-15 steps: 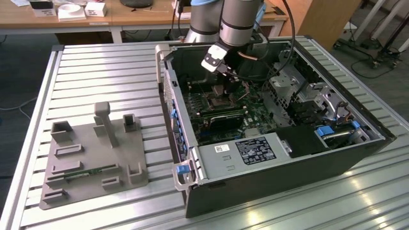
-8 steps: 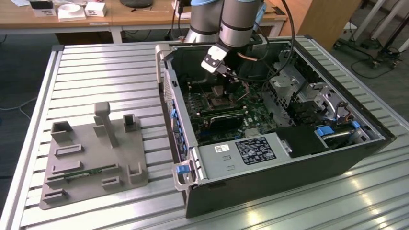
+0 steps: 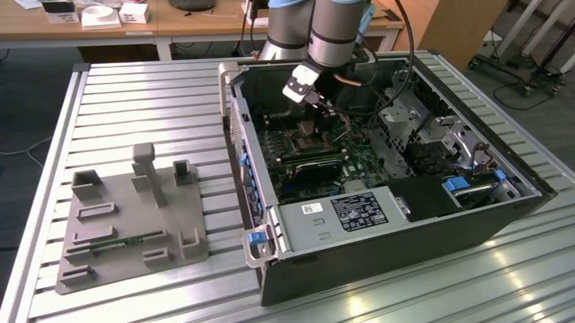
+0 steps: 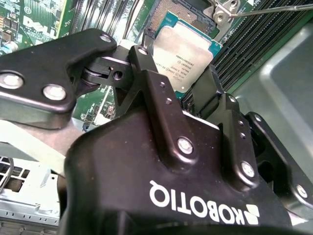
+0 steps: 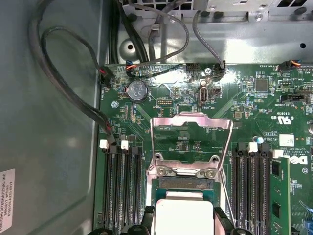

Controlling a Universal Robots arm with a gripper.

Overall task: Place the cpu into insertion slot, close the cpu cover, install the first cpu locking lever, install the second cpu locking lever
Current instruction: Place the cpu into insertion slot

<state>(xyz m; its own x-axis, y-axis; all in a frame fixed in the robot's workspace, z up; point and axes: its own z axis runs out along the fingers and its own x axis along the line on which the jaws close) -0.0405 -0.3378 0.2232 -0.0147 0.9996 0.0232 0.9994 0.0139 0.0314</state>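
In the second wrist view we see the tool (image 4: 176, 66) clenched on the cpu (image 4: 185, 49), just over the insertion slot (image 4: 171, 10). The first wrist view adds the cpu cover (image 5: 191, 119) standing open.

Slatted metal table (image 3: 134, 101), bearing:
- open black computer case (image 3: 378, 249), blue latch (image 3: 256, 237) at its near corner
- grey moulded parts fixture (image 3: 121, 195), at the exterior view's left, apart from the case

Wooden desk (image 3: 180, 20) behind the table.

Inside the case:
- power supply box (image 3: 359, 212)
- green motherboard (image 5: 254, 107)
- coin cell battery (image 5: 137, 90)
- black cables (image 5: 63, 93) along the wall
- black memory slots (image 5: 120, 191)
- green memory module (image 5: 279, 196), standing upright
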